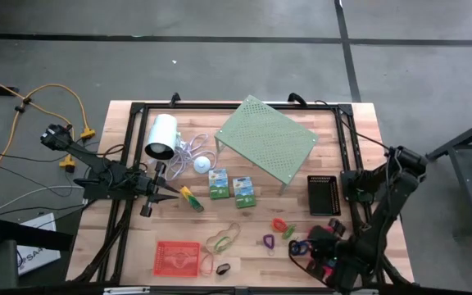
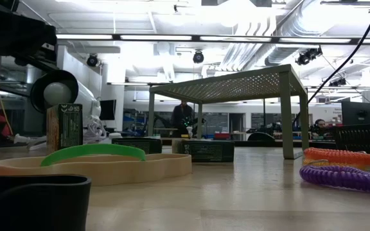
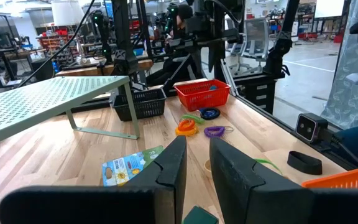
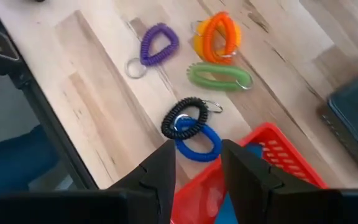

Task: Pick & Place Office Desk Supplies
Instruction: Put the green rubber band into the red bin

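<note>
The big green shelf (image 1: 265, 139) is my landmark. My right gripper (image 4: 197, 149) is open and holds nothing. It hangs over the edge of the red basket (image 4: 278, 155), which sits well away from the shelf, on my right arm's side. I think my job now is to grab the blue loop (image 4: 211, 144) that touches the basket. To do it well, I should come straight down, put one finger on each side, and not catch the black loop (image 4: 182, 118) lying on it. My right wrist view shows these two loops, and in the high view I can still see the blue one. My left gripper (image 1: 170, 197) waits beside the shelf, by the yellow-green marker (image 1: 192, 198). It is slightly open.
</note>
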Motion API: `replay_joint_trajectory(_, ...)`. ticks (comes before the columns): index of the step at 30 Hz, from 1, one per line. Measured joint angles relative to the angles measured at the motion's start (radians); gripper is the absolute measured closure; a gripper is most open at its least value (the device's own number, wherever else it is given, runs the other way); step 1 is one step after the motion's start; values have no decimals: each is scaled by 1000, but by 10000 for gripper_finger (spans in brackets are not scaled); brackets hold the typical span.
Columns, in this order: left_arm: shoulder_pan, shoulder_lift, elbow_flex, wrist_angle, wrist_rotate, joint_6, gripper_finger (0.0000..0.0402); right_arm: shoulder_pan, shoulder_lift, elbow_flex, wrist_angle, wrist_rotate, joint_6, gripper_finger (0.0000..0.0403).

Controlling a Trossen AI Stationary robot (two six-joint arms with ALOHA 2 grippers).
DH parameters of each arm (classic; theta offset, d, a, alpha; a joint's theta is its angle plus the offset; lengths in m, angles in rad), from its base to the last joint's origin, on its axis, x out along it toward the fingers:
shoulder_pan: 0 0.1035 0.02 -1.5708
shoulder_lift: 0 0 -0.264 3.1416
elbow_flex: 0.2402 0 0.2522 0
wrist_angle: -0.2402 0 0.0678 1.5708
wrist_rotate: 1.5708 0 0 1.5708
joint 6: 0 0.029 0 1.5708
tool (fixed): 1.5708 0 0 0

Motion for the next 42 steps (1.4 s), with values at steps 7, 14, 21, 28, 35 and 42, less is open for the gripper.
replay_joint_trajectory(7, 0, 0, 0, 0, 0, 0, 337, -127, 1, 0, 190, 3, -333, 286)
replay_joint_trajectory(14, 0, 0, 0, 0, 0, 0, 337, -287, 12, 0, 421, -87, -758, 286)
replay_joint_trajectory(21, 0, 0, 0, 0, 0, 0, 337, -431, 38, 1, 620, -235, -1106, 286)
replay_joint_trajectory(28, 0, 0, 0, 0, 0, 0, 337, -507, 69, 0, 772, -363, -1314, 286)
replay_joint_trajectory(35, 0, 0, 0, 0, 0, 0, 337, -522, 129, 2, 849, -359, -1471, 286)
replay_joint_trajectory(42, 0, 0, 0, 0, 0, 0, 337, -521, 243, 0, 966, -388, -1558, 286)
